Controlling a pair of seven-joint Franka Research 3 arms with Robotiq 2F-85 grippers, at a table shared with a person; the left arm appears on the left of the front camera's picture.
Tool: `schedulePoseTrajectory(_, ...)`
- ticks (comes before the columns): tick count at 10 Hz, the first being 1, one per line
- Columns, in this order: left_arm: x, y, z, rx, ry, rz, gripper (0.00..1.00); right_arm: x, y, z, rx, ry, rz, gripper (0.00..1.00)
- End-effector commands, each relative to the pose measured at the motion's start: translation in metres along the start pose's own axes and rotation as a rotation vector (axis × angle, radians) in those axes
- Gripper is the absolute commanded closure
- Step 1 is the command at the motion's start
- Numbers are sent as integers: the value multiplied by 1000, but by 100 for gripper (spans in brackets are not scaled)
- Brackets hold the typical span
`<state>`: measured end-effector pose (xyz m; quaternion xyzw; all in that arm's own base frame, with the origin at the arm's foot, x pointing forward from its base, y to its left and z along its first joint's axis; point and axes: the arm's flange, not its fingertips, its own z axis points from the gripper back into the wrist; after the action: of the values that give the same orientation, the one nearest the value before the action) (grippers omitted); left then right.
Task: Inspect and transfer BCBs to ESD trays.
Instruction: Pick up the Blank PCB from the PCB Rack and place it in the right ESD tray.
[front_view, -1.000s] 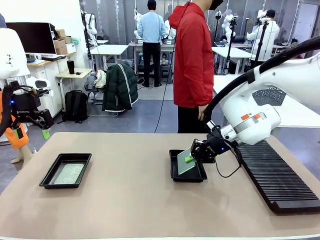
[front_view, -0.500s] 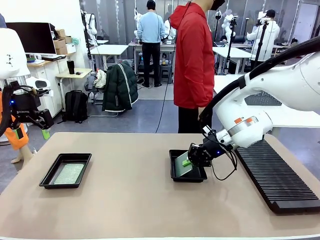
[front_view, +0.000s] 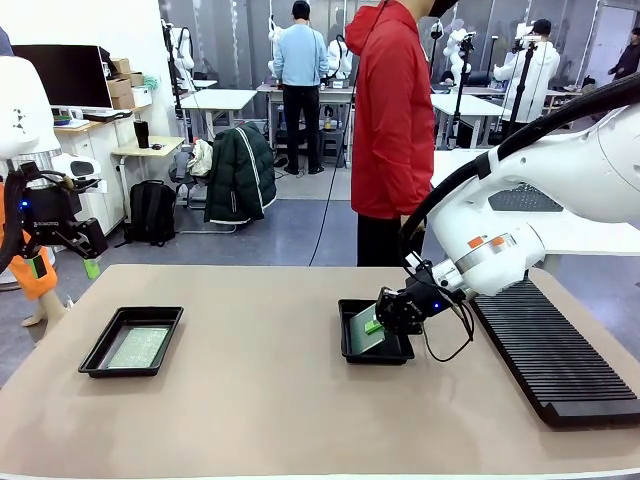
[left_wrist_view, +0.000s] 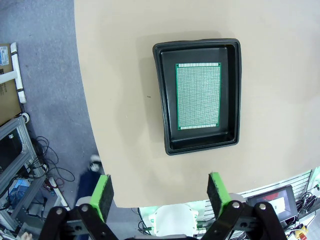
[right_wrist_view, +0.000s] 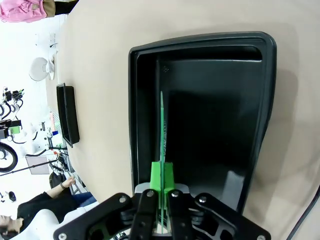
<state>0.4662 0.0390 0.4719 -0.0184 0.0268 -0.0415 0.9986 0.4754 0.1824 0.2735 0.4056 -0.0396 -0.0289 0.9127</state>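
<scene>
- BCB in hand (front_view: 368, 326): held on edge, tilted, over the right ESD tray (front_view: 375, 351). In the right wrist view it reads as a thin green line (right_wrist_view: 162, 130) running down into the tray's well (right_wrist_view: 215, 100). I cannot tell whether its lower edge touches the floor.
- Right gripper (front_view: 378, 318): jaws narrow, green pads (right_wrist_view: 161, 176) pinching the board's near edge. Firm grip as far as the pictures show.
- Right tray holds nothing else; its black floor is bare beside the board.
- Second BCB (left_wrist_view: 198, 95): lies flat, face up, inside the left ESD tray (left_wrist_view: 162, 100), roughly centred, clear of the walls. Front view agrees (front_view: 138, 346). Judged done.
- Progress estimate: one board placed, the other at the point of being laid down. Left to do: lower it flat and let go. Whether more boards are due I cannot tell.
- Left gripper (left_wrist_view: 158, 194): jaws wide, holding nothing, raised well above the left tray and well apart from the right arm's work.
- Surroundings: long black ribbed rack (front_view: 550, 350) on the table just right of the right tray; its slots look empty from here.
- Person in red jacket (front_view: 390, 110) stands at the far side; hands not over the table.
- Obstructions: none seen over either tray. Risk, judged: the tilted board could catch on the tray's rim on release.
</scene>
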Motion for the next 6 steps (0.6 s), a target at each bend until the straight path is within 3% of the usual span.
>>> schedulePoseTrajectory(1, -1, 1, -2, -1, -13, -5, 0, 0, 1, 1, 1, -2, 2, 97)
schedulePoseTrajectory(3, -1, 1, -2, -1, -13, -5, 0, 0, 6, 2, -37, 4, 8, 97)
schedulePoseTrajectory(4, -1, 1, -2, -1, -13, -5, 0, 1, 8, 3, -44, -6, 8, 82)
schedulePoseTrajectory(5, -1, 1, -2, -1, -13, -5, 0, 0, 12, 3, -63, -2, 14, 78)
schedulePoseTrajectory(6, -1, 1, -2, -1, -13, -5, 0, -1, 16, 4, -80, -8, 15, 62)
